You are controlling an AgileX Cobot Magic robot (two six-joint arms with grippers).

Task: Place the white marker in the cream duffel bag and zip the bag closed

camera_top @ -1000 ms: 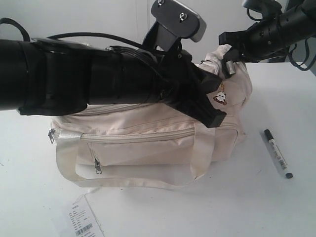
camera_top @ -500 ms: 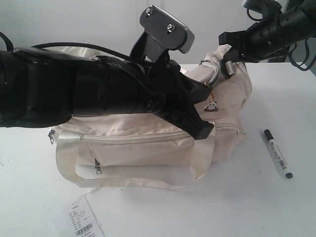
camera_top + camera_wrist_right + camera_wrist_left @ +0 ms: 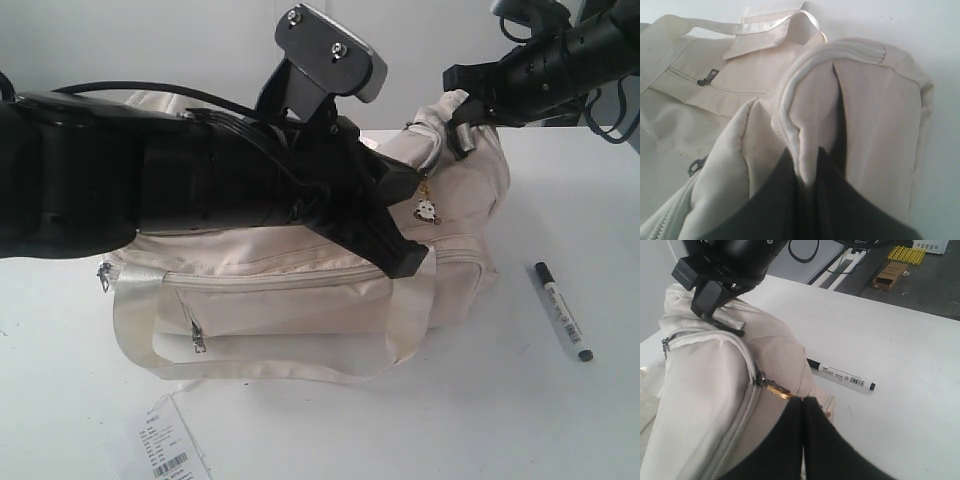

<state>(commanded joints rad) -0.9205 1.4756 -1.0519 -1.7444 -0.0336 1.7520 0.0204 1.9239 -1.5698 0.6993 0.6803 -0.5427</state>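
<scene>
Left hand (image 3: 803, 400) shifted leftward, pinching gold clasp (image 3: 777, 390); right hand (image 3: 806, 160) clamps cream duffel bag (image 3: 300, 290).

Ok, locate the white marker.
In the exterior view the white marker lies on the table, right of the cream duffel bag, apart from it.

In the exterior view the left arm (image 3: 200, 190) covered most of the top of the cream duffel bag (image 3: 300, 300), so only part of its main zip could be seen there. The paper tag (image 3: 170, 452) was cut off by the lower edge, its print too small to read. In the left wrist view one end of the gold zip pull (image 3: 777, 389) vanished between the pressed-together tips of the left gripper (image 3: 802, 400), and the white marker (image 3: 845, 377) bore an illegible label.
</scene>
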